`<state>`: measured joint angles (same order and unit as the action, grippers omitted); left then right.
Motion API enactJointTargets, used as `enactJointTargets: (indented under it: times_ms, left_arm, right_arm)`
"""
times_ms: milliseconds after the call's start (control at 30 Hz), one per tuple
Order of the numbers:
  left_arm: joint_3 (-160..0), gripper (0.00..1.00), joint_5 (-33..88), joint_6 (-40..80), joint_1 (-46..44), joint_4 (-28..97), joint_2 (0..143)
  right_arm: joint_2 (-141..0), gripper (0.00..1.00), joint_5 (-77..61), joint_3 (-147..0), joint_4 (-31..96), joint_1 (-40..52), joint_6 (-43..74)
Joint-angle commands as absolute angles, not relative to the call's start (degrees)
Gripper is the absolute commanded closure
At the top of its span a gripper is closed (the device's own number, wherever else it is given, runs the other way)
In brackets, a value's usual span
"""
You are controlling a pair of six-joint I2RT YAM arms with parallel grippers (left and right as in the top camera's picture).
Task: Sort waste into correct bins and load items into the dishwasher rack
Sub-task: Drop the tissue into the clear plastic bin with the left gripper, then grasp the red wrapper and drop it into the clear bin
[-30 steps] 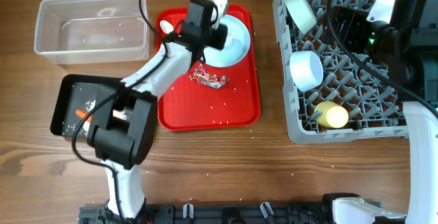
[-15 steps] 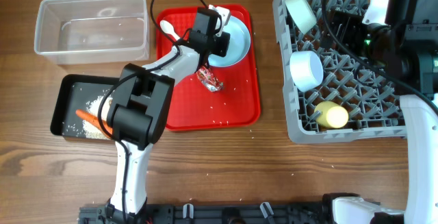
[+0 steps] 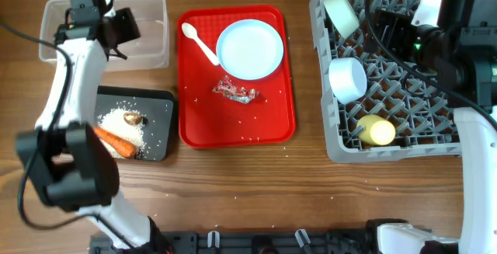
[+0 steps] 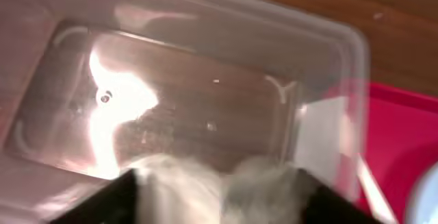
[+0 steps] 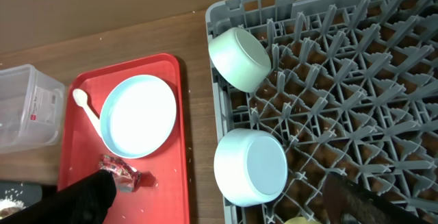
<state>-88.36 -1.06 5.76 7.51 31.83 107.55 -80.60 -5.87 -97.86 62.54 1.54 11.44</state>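
My left gripper (image 3: 123, 27) hovers over the clear tub (image 3: 58, 48), jaws wide apart, with the blurred white tissue wad (image 4: 185, 190) loose between its fingers. The black tray (image 3: 165, 106) holds the carrot (image 3: 115, 140), rice (image 3: 120, 123) and a brown lump (image 3: 133, 118). On the red tray (image 3: 233, 130) lie the pale blue plate (image 3: 249, 47), white spoon (image 3: 199, 43) and red foil wrapper (image 3: 236, 91). The grey rack (image 3: 334, 141) carries two bowls (image 3: 342, 13) (image 3: 347, 79) and the yellow cup (image 3: 377, 132). My right gripper (image 5: 219, 200) is open and empty above the rack.
Rice grains are scattered over the red tray and in the tub. The right arm (image 3: 439, 29) covers the rack's far right corner. Bare wood shows between the red tray and the rack.
The left arm swung from the plate on the red tray to the clear tub, carrying the tissue, and its jaws have spread apart. The right arm has not moved.
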Motion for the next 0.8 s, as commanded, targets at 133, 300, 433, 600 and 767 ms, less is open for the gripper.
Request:
enactJointTargets:
  times_ms: [133,300,433,600,767]
  left_arm:
    - [-91.7,0.0,-0.54,4.34,2.52,27.62,104.4]
    - [-91.74,0.03,3.49,-1.28,-5.19,34.92,103.88]
    - [-89.86,0.11,7.55,-6.68,-15.53,53.93,104.29]
    - [-78.39,0.11,7.22,-4.12,-25.02,42.41,107.42]
    - [-77.67,0.14,2.31,11.38,-24.6,35.0,117.54]
  right_arm:
    - [-80.9,0.0,-5.17,-97.6,62.92,1.26,10.61]
    - [-80.9,0.0,-5.15,-97.6,63.72,1.26,10.48]
    - [-80.9,0.0,-5.15,-97.6,63.75,1.26,10.48]
    - [-80.93,0.0,-5.15,-97.6,63.96,1.26,10.46]
    - [-80.93,0.0,-5.13,-97.49,64.45,1.26,9.1]
